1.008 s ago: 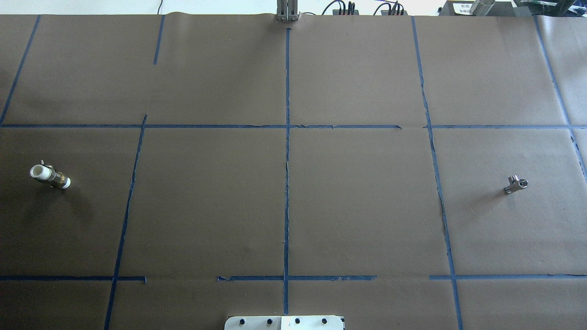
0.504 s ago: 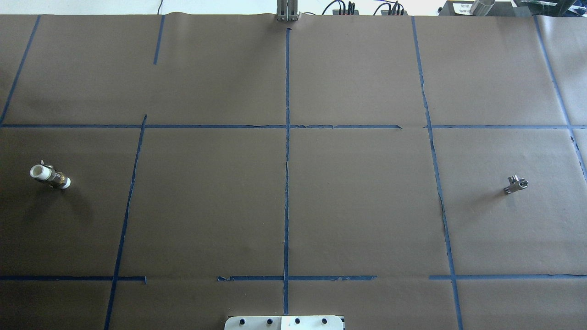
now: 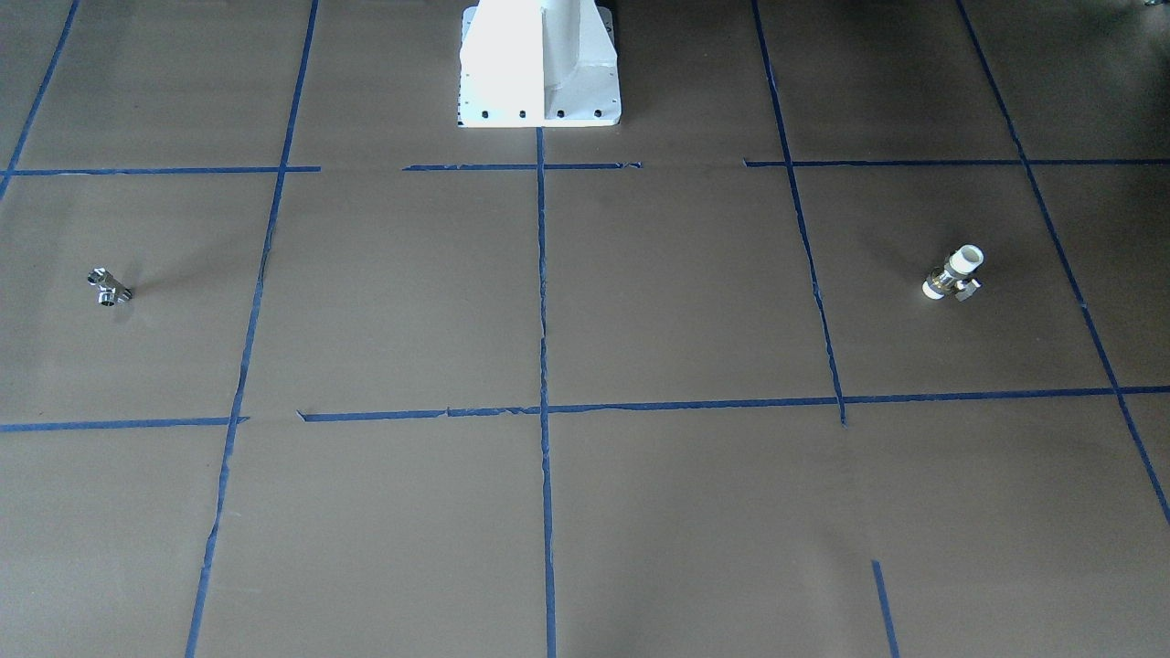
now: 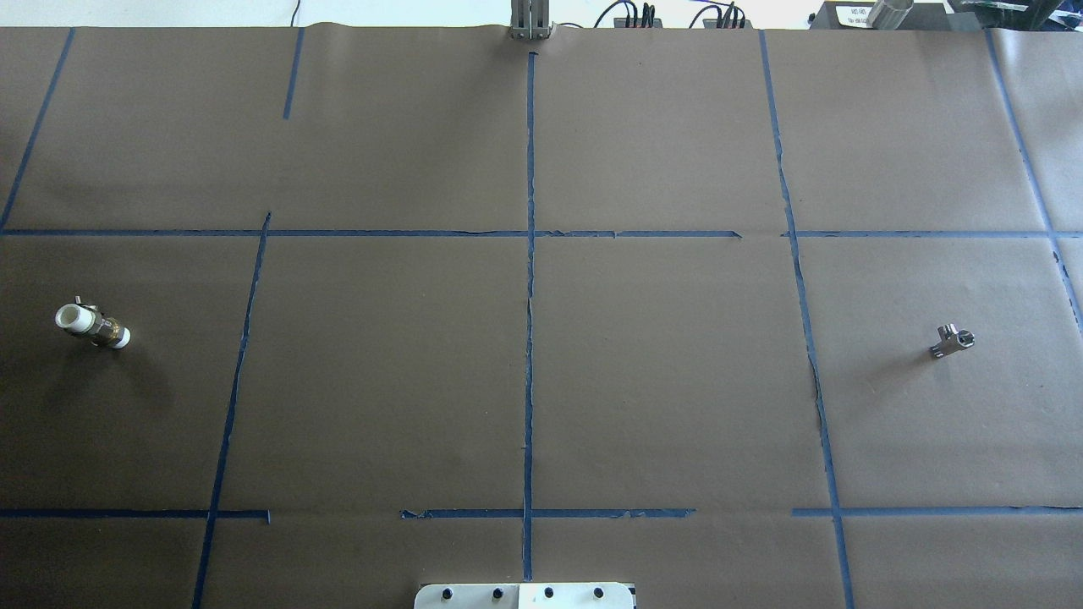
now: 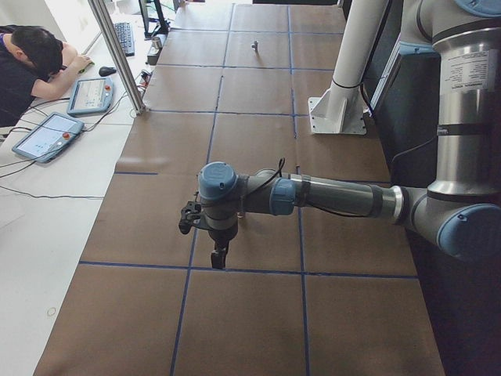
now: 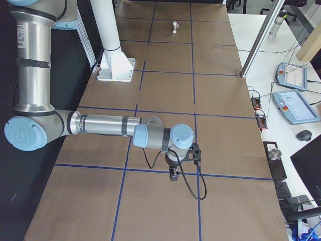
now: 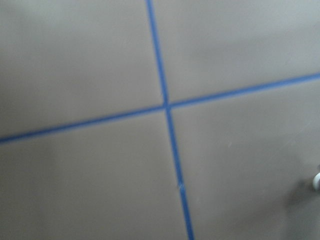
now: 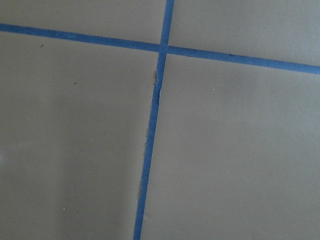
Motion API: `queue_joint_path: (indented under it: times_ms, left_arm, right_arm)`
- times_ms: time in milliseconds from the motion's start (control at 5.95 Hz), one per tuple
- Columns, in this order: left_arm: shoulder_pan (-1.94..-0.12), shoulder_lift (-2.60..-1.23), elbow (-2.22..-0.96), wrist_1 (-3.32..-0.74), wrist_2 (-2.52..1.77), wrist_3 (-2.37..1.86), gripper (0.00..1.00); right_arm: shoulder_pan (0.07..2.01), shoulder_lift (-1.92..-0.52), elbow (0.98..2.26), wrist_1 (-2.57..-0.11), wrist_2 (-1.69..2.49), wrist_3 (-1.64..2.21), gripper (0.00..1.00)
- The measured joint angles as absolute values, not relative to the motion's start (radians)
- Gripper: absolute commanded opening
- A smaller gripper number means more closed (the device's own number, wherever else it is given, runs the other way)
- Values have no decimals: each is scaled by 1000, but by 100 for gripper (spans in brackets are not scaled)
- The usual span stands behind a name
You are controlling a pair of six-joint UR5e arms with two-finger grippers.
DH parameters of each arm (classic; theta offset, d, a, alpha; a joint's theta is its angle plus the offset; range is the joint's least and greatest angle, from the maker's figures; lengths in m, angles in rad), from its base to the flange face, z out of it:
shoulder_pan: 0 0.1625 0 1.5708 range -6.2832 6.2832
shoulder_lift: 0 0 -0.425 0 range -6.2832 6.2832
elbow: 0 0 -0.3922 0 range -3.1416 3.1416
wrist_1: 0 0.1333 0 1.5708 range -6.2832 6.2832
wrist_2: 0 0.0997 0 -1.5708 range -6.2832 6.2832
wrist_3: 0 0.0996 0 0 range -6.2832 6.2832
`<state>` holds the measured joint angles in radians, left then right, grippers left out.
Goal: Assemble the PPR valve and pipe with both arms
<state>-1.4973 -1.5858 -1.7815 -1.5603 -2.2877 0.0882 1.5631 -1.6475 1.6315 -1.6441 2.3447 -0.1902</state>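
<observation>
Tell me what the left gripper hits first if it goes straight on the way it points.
The left gripper points down, so it would likely meet the brown table cover first, near a blue tape crossing. The PPR valve lies off to the side.

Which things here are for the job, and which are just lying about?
For the job: PPR valve, pipe, left arm, right arm.
Just lying about: white pedestal, control tablet, computer mouse.
</observation>
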Motion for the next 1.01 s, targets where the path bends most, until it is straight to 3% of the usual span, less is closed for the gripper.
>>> queue_joint_path:
  times_ms: [504,1008]
  left_arm:
    - [-1186,-1587,-1865,-1674,-2254,-385,100]
    - [-1046,-1481,-1856,-1969,-2190,-681,100]
  right_arm:
    - [1562,-1648,1629,-1644,2345,-190,100]
    - [1562,-1647,1625,-1644,2351,-190,100]
